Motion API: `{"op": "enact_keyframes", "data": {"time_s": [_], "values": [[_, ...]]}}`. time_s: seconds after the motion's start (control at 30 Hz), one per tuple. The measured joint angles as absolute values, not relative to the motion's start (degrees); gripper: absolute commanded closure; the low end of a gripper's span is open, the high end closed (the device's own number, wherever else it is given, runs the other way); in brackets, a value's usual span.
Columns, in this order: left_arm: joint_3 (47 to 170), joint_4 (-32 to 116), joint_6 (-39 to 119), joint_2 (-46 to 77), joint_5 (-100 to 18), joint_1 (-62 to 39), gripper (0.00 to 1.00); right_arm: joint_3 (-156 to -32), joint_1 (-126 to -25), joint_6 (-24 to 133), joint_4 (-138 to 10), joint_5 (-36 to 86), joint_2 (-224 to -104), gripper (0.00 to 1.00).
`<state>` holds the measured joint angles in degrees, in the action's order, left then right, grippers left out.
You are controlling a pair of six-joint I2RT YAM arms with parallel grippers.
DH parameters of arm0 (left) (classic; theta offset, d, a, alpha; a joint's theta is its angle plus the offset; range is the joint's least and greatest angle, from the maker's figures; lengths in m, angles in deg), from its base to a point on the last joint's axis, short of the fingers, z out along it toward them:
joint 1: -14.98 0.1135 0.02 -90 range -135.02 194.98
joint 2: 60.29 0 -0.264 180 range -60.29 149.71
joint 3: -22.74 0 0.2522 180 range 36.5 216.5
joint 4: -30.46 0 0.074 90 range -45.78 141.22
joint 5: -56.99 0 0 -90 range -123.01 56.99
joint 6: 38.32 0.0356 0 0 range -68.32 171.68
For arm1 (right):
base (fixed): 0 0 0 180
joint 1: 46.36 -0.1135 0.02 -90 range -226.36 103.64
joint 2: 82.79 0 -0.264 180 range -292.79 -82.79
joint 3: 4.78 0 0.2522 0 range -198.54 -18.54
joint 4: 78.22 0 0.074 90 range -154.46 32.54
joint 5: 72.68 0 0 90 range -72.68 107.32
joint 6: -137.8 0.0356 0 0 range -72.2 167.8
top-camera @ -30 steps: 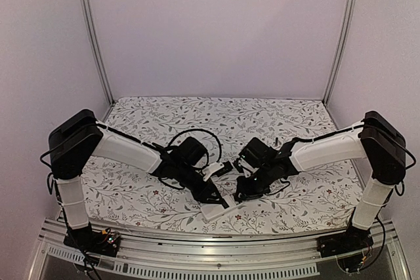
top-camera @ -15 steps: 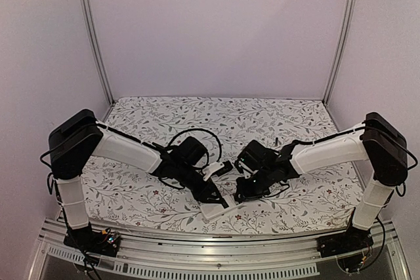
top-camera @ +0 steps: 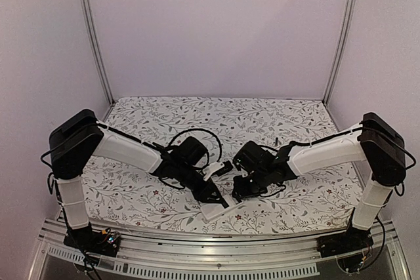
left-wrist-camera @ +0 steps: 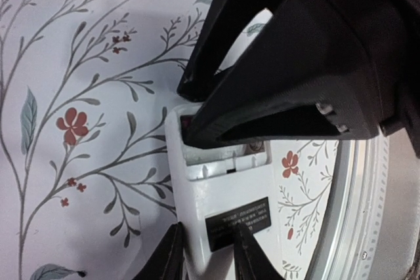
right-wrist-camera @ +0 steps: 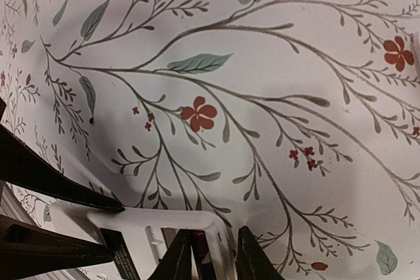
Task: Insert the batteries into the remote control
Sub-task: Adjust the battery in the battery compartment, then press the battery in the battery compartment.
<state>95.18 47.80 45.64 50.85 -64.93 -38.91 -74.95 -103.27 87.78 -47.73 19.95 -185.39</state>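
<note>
Remote control lies back-up at front-centre of the table, near the front edge, on the floral cloth. White rear face up, black label visible. Battery bay at far end is uncovered. Contents not legible, partly masked.

L gripper: on the remote, one finger beside the rear long edge, the other over the back face by the label, pinning it to the cloth.

R gripper: comes in from opp. side, tips down at the open bay end, one tip over the bay. R wrist view shows R fingers narrowly spaced astride the remote's end, with a dark sliver between. Cannot tell whether that is a battery, nor whether the R jaws are gripping or loose.

Both arms converge low over the remote in the top view.
</note>
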Motion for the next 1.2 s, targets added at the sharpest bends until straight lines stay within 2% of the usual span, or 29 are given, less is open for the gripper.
{"op": "enact_keyframes", "data": {"time_s": [0.37, 0.6, 0.67, 0.8, 1.03, 1.1, 1.2], "values": [[95.2, 47.4, 45.6, 50.8, -64.6, -38.8, 0.74, -75.5, -103.3, 86.4, -47.8, 19.4, -185.9, 0.91], [95.2, 47.3, 45.7, 50.8, -64.5, -38.8, 0.74, -74.8, -103.3, 86.0, -48.5, 19.3, -185.5, 0.93], [95.2, 47.3, 45.7, 50.8, -64.6, -38.8, 0.74, -74.7, -103.3, 85.8, -48.6, 19.2, -185.5, 0.90], [95.2, 47.3, 45.7, 50.8, -64.5, -38.8, 0.74, -74.6, -103.3, 85.2, -48.7, 19.2, -185.3, 0.77], [95.2, 47.5, 45.7, 50.8, -64.6, -38.8, 0.74, -74.6, -103.3, 85.2, -49.0, 18.9, -185.3, 0.75], [95.2, 47.5, 45.7, 50.8, -64.6, -38.8, 0.74, -74.6, -103.3, 85.2, -49.0, 18.9, -185.3, 0.79], [95.2, 47.4, 45.7, 50.8, -64.6, -38.8, 0.74, -74.5, -103.4, 85.1, -49.0, 19.1, -185.3, 0.92]]}}
